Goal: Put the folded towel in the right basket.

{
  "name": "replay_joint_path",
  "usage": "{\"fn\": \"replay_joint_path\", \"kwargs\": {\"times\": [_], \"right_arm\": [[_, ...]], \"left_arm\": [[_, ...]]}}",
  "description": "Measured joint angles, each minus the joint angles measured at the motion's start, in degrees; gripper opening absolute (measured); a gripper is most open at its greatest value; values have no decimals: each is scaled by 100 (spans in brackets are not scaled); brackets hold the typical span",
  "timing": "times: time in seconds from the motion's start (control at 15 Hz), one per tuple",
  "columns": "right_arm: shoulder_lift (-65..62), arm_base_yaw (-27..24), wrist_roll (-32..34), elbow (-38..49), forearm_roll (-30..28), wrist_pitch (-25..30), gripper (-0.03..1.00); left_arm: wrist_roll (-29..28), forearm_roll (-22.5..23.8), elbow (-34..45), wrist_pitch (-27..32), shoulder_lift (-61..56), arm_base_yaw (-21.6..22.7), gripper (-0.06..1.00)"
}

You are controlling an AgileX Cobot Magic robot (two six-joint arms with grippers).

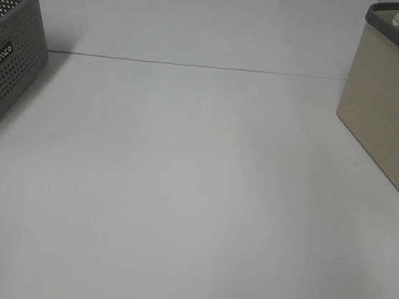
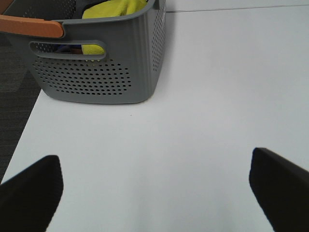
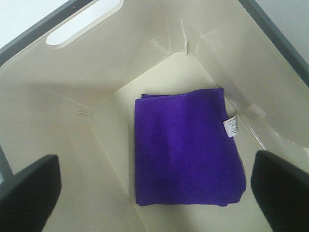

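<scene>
Right gripper (image 3: 154,193) hangs wide open over the towel (image 3: 186,150), which lies flat inside the basket (image 1: 392,106) at the table's 2 o'clock; placing looks done, so lifting straight clear comes next.

Table middle: the white table (image 1: 194,192) lies open between both baskets — a wide passage.
Left edge: grey perforated basket (image 1: 7,63) blocks, yellow cloth (image 2: 116,8) inside.
Right edge: beige basket (image 1: 389,128), tall walls; purple towel (image 3: 186,150) lies on part of its floor.
</scene>
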Motion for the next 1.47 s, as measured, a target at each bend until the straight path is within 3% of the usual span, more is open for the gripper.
{"fn": "replay_joint_path", "kwargs": {"times": [0.2, 0.47, 0.67, 0.73, 0.93, 1.13, 1.33, 1.47], "right_arm": [[-292, 292, 11, 0, -155, 0, 98], [-1134, 1392, 86, 0, -630, 0, 98], [-1960, 1581, 223, 544, -573, -6, 98], [-3054, 1599, 178, 1639, -527, -6, 98], [-4905, 1599, 0, 3535, -476, 0, 98], [-6543, 1599, -86, 4990, -292, -92, 98], [-8274, 1599, -115, 6566, -378, -659, 98], [-9534, 1599, -115, 7569, -481, -745, 98]], "left_arm": [[0, 0, 0, 0, 0, 0, 99], [0, 0, 0, 0, 0, 0, 99], [0, 0, 0, 0, 0, 0, 99], [0, 0, 0, 0, 0, 0, 99], [0, 0, 0, 0, 0, 0, 99], [0, 0, 0, 0, 0, 0, 99], [0, 0, 0, 0, 0, -11, 99], [0, 29, 0, 0, 0, -46, 99]]}}
